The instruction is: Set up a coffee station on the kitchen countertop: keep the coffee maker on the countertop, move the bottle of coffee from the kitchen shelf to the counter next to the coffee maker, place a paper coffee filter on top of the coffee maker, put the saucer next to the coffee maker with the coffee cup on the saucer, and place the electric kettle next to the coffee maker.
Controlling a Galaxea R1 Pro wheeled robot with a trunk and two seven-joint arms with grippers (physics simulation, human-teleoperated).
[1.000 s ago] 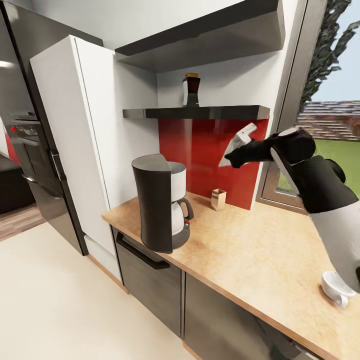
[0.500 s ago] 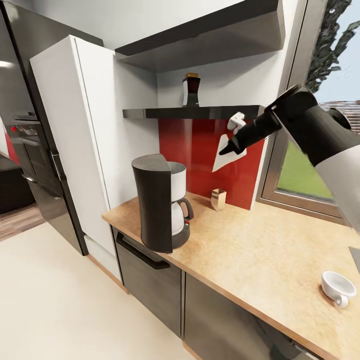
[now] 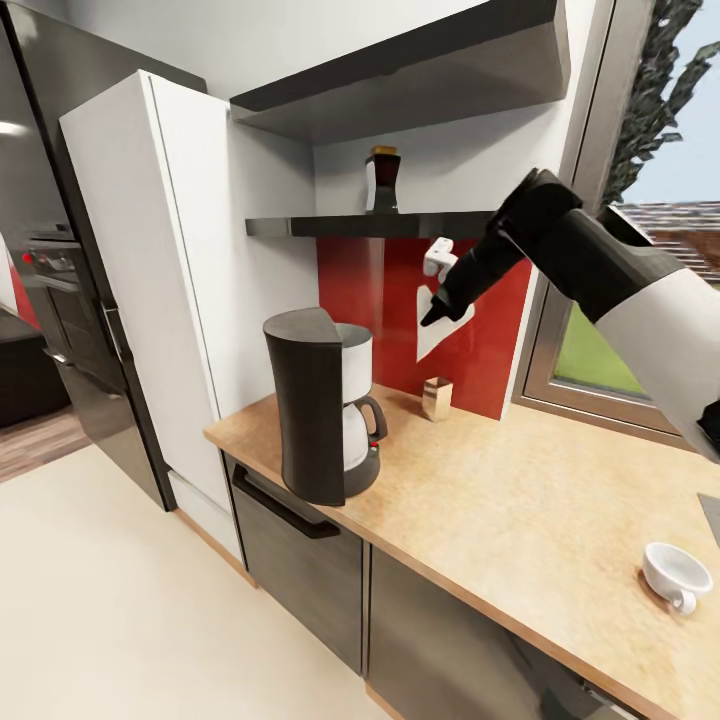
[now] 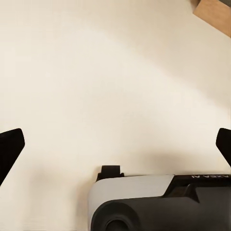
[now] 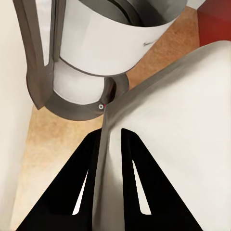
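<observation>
1. The worktop (image 3: 520, 510) carried the coffee maker (image 3: 318, 405) at its left end.
2. The right gripper (image 3: 432, 312) hung up right of it, fingers (image 5: 136, 180) clenched on the paper coffee filter (image 3: 436, 335).
3. The left gripper's (image 4: 115, 144) fingers were spread apart.
4. The coffee cup (image 3: 676, 574) sat near right.
</observation>
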